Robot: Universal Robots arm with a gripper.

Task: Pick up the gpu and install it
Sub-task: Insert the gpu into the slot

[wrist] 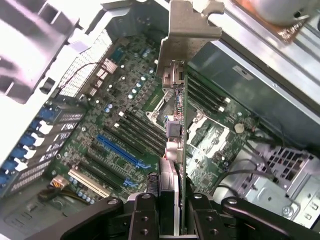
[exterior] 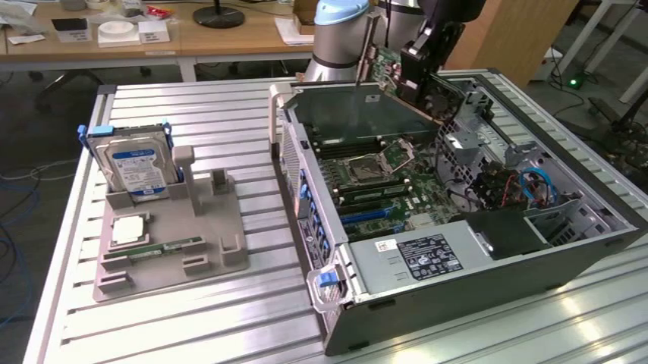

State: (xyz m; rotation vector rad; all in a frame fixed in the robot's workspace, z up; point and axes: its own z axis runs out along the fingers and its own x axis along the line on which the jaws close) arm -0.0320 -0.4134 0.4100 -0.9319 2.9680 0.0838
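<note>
Currently arm [exterior: 339, 34] points down over the case [exterior: 303, 178], claw [exterior: 420, 54] [wrist: 172, 202] clamped tight on the gpu [exterior: 383, 68] [wrist: 176, 125]; card hangs upright above the case's open side, over its motherboard [wrist: 115, 125], unseated.

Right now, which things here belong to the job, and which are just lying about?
In the job: gripper, shut on the graphics card; open computer; its main board.
Lying about: hard drive, memory stick, grey holder under them.

Silver arm [exterior: 329, 62], pale-blue joint cap [exterior: 341, 10] — black, screw-studded tool [wrist: 172, 216].
</note>
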